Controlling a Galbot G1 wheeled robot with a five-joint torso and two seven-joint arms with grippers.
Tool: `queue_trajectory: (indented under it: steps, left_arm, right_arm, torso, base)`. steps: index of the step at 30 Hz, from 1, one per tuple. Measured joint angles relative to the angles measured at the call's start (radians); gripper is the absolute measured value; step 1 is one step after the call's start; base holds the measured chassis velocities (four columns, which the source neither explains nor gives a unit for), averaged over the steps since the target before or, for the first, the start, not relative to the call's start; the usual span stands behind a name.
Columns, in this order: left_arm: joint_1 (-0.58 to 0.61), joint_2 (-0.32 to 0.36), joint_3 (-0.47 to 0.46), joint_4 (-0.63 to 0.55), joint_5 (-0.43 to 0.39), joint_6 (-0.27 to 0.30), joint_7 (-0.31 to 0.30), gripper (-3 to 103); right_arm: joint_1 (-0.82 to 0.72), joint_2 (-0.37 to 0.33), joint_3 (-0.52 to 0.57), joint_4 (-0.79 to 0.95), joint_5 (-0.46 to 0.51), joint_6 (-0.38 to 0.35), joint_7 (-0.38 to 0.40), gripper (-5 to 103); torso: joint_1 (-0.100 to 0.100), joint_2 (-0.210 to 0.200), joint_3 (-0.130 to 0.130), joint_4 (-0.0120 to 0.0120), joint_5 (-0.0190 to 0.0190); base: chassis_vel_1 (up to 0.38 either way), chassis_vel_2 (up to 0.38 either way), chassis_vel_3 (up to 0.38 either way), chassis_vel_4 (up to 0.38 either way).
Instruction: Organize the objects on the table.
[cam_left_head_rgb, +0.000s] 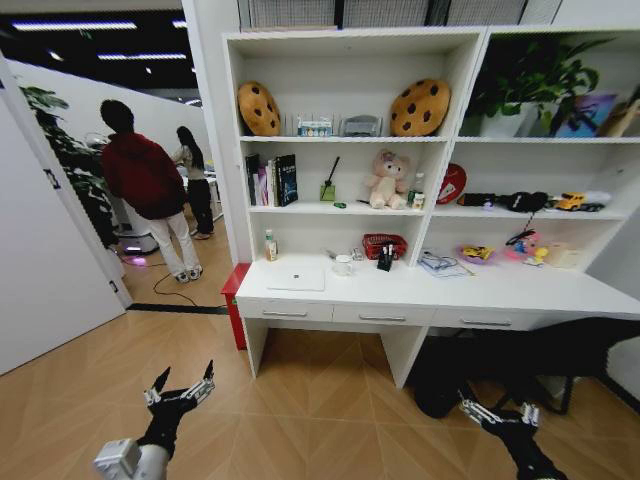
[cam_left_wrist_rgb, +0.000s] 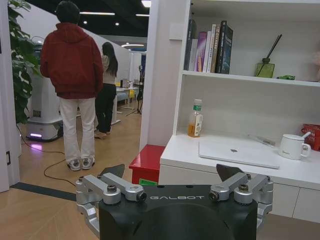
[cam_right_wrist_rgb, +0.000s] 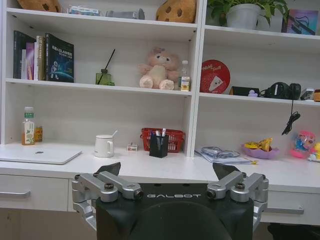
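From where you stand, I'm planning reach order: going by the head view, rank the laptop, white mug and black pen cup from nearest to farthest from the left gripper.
1. Silver laptop, on the desk's left end, nearest the left gripper.
2. White mug, right of the laptop, farther back.
3. Black pen cup, right again, before the red basket.

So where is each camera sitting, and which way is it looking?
Head view: up on the robot's head, looking down at the table; left gripper and right gripper hang low, both open.
Left wrist view: on the left arm, facing the table's end with the laptop; its own gripper shows.
Right wrist view: on the right arm, facing the pen cup; its own gripper shows.
Both wrist views share the laptop and the white mug.
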Motion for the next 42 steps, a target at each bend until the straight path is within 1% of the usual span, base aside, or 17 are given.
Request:
queue_trajectory:
  steps: [42]
  left_arm:
    - [0.0, 0.0, 0.0, 0.0, 0.0, 0.0, 0.0, 100]
  right_arm:
    - [0.0, 0.0, 0.0, 0.0, 0.0, 0.0, 0.0, 100]
  torso:
    - [0.0, 0.0, 0.0, 0.0, 0.0]
  base:
    - [0.0, 0.0, 0.0, 0.0]
